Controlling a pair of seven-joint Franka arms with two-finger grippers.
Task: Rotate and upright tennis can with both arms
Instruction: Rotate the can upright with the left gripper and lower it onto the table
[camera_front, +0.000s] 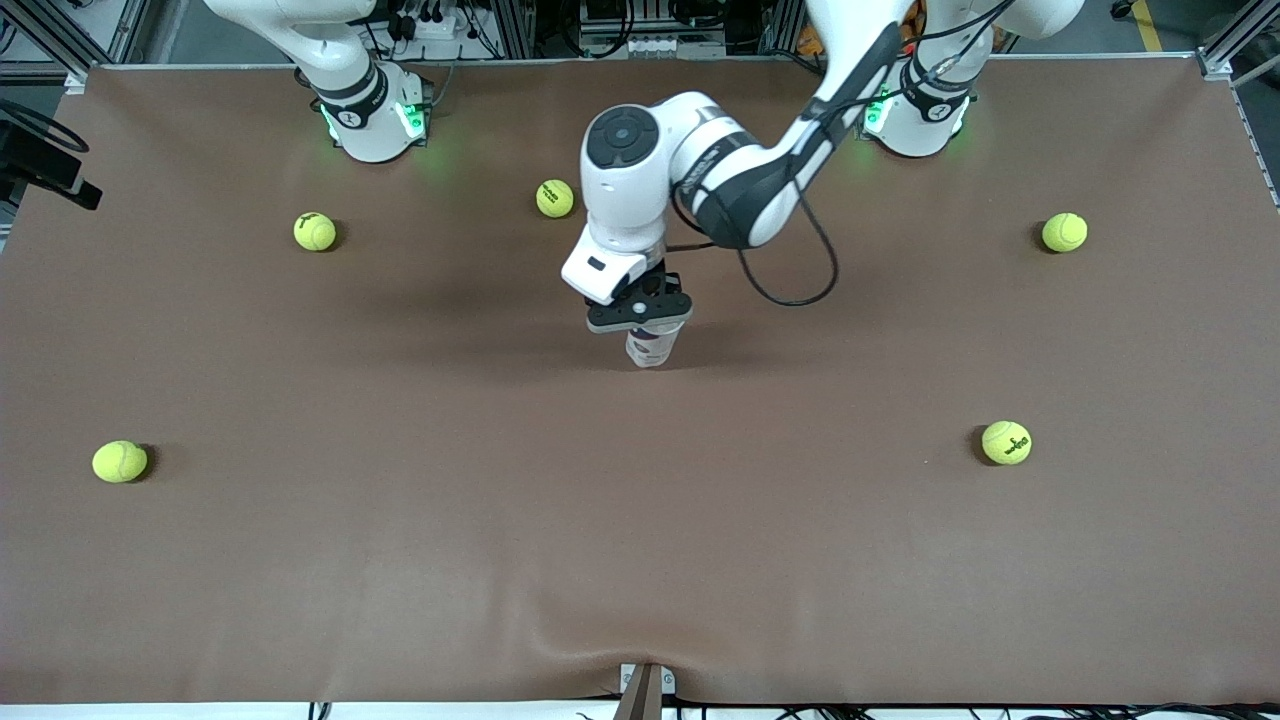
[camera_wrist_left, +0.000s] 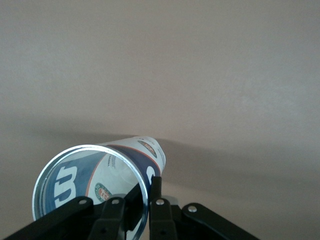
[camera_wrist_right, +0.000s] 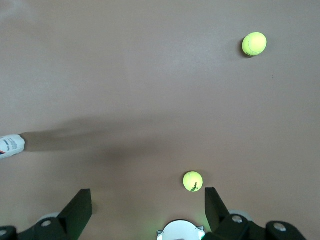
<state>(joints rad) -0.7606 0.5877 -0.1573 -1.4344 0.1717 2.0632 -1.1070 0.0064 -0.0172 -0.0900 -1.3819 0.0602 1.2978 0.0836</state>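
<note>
The desk (camera_front: 640, 560) nearest the front camera was bare brown cloth; the closest loose items were two tennis balls, one (camera_front: 120, 461) toward the right arm's end and one (camera_front: 1006, 442) toward the left arm's end.

The can (camera_front: 653, 345) hung over mid-desk, held in the left hand (camera_front: 640, 312), near-vertical. In the left wrist view its open mouth (camera_wrist_left: 90, 187) faced the camera, with the body tapering away from the hand toward the desk. Long axis therefore ran roughly in line with the hand's reach, tilted somewhat off it. Whether the base touched the desk could not be read.

Left hand: closed down on the rim at the can's upper end, one finger (camera_wrist_left: 156, 192) outside the wall, the other apparently inside the mouth. Pinch on the wall, not a wrap round the body.

Right hand (camera_wrist_right: 147, 210): fingers spread wide, nothing held, hanging over the desk close to its own base; the arm was waiting. The can showed only at the edge of its view (camera_wrist_right: 11, 146), well apart from it.

Judgement: left arm far nearer. The coming move turns on bringing that axis fully vertical before release.
</note>
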